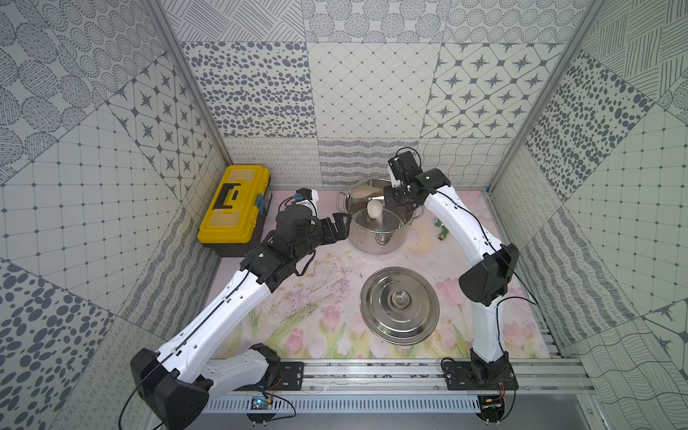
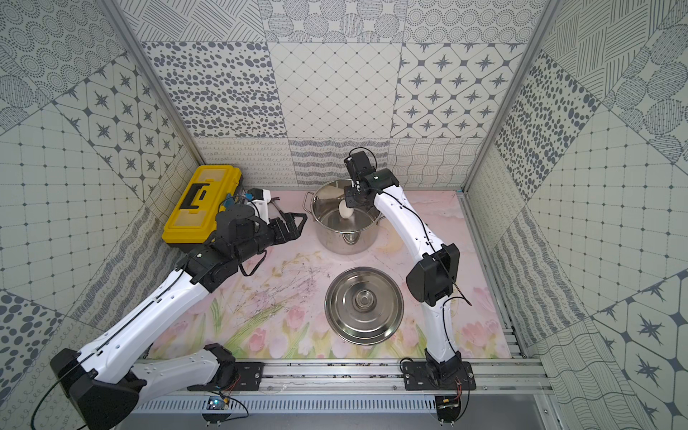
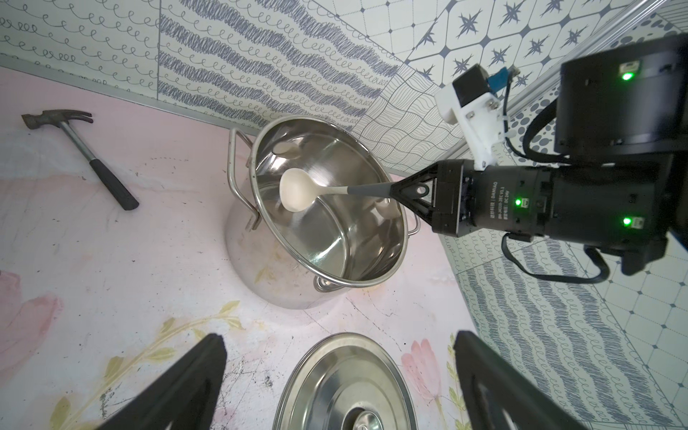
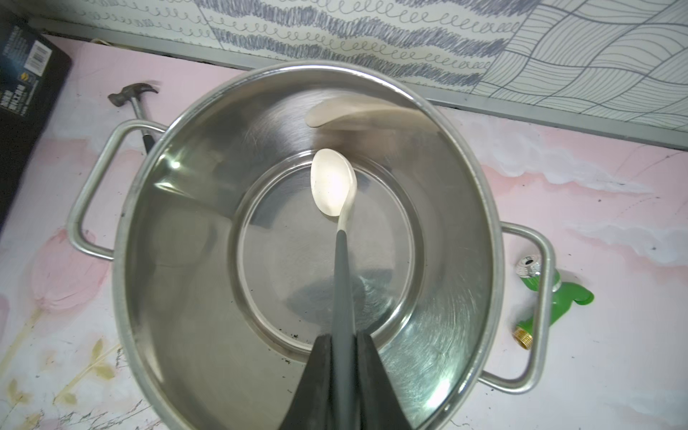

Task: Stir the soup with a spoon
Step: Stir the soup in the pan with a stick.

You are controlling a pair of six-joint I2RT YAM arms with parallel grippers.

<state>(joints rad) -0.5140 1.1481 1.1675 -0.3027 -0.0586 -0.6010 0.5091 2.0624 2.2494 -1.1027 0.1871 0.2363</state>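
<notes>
We see the right gripper [image 4: 344, 338] clamped on the slim dark grey handle of the long spoon [image 4: 334, 182], whose cream-white oval bowl hangs inside the round stainless-steel pot [image 4: 123, 238]. Our left gripper [image 3: 338, 337] stands wide apart, holding nothing, beside the pot and near the round steel lid [image 1: 399, 305] on the pink floral mat [image 1: 316, 283].
</notes>
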